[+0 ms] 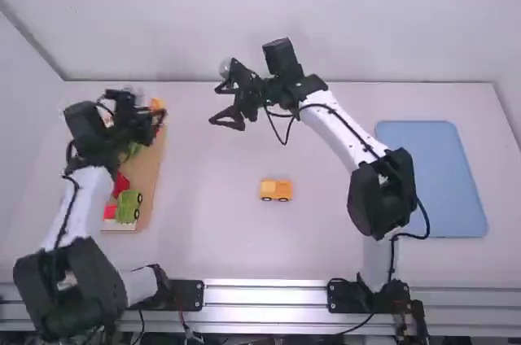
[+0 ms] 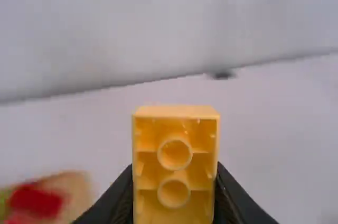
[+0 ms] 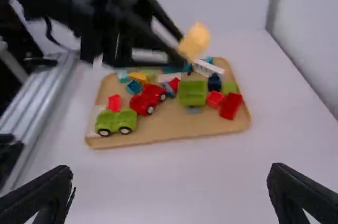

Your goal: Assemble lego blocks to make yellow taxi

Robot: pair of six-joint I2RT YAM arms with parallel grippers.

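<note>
My left gripper (image 1: 156, 117) is over the block tray at the table's left. In the left wrist view, my left gripper (image 2: 174, 197) is shut on a yellow-orange block (image 2: 174, 113), its hollow underside with round tubes facing the camera. That yellow block (image 3: 195, 40) is also raised above the tray in the right wrist view. My right gripper (image 1: 229, 104) is over the table's far middle, and in its own view my right gripper (image 3: 171, 187) stands wide open with nothing between its fingers. A yellow car base (image 1: 275, 190) with dark wheels rests on the middle of the table.
The wooden tray (image 3: 179, 131) holds a green car (image 3: 117, 121), a red car (image 3: 148, 99), a green block (image 3: 192, 93) and several other small blocks. A blue tray (image 1: 431, 178) lies at the table's right. The far wall rises behind the table.
</note>
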